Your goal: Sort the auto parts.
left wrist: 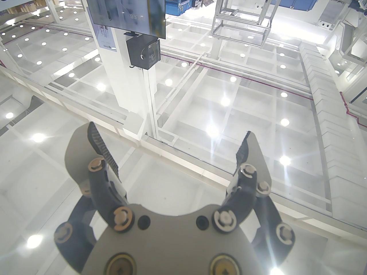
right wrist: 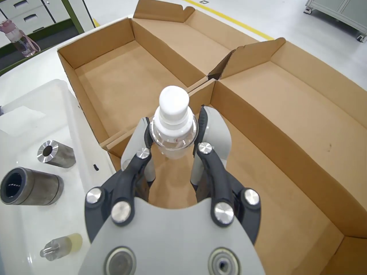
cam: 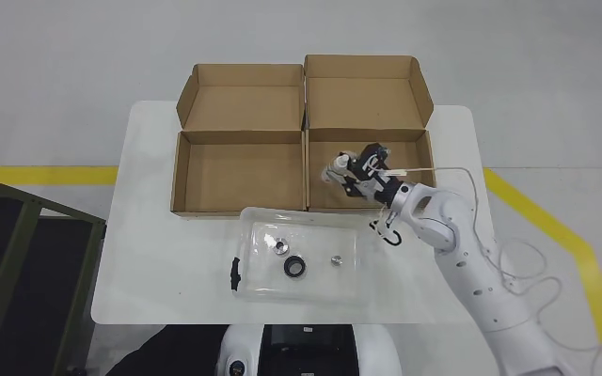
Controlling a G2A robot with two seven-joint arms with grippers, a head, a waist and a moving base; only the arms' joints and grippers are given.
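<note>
My right gripper [right wrist: 174, 128] is shut on a small clear bottle [right wrist: 173, 115] with a white cap. It holds the bottle over the near left corner of the right cardboard box [right wrist: 286, 133], beside the wall shared with the left cardboard box [right wrist: 126, 78]. From the top, the right gripper [cam: 350, 172] and bottle [cam: 335, 170] hang above the right box [cam: 414, 155]. A clear plastic tray [cam: 254, 221] in front of the boxes holds a silver sleeve [cam: 280, 246], a black bushing [cam: 296, 267] and a small pin [cam: 334, 259]. My left gripper [left wrist: 169, 147] is open and empty, facing the ceiling.
A black piece [cam: 234, 274] sits at the tray's left edge. The left box [cam: 240, 176] has a bare floor. Both lids stand open at the back. The white table [cam: 141, 235] has room on the left. A green shelf [cam: 38, 263] stands beside it.
</note>
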